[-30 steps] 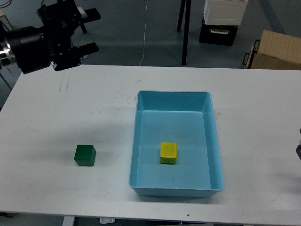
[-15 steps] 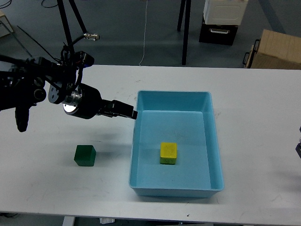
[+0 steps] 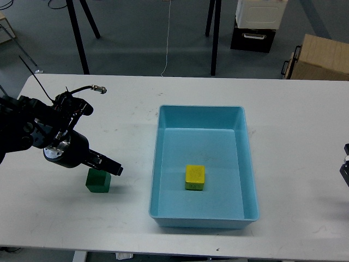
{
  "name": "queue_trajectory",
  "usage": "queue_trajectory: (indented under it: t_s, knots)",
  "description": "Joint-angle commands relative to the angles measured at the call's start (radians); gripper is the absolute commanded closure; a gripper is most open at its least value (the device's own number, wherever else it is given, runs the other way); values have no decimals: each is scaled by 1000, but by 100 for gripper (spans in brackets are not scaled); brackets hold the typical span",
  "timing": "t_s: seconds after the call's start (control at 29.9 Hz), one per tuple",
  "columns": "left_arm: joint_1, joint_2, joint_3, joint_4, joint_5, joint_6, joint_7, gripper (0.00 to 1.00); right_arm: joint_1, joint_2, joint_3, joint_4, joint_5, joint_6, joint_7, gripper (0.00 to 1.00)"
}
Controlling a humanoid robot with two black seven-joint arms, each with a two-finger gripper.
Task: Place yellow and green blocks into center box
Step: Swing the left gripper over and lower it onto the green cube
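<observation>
The green block (image 3: 98,181) sits on the white table (image 3: 82,224), well to the left of the blue box (image 3: 248,164), and the yellow block (image 3: 195,177) is already inside that box. My left gripper (image 3: 112,168) is right over the green block's top right edge, so the block lies just below and a bit left of my fingertips. My fingers look dark and overlap from this side, so I cannot tell if they are open, and my right gripper (image 3: 346,169) is far off at the other edge, so the left arm is much nearer.
</observation>
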Motion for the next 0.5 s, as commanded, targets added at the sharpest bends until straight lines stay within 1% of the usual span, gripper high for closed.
queue_trajectory:
  t_s: [0.0,0.47]
  knots:
    - [23,0,1,23,21,0,0,1,-2,0,0,-2,0,0,0,0]
    - [65,-30,-11,93,21,0,-5,2,1,-2,-2,-17,0,0,-3,0]
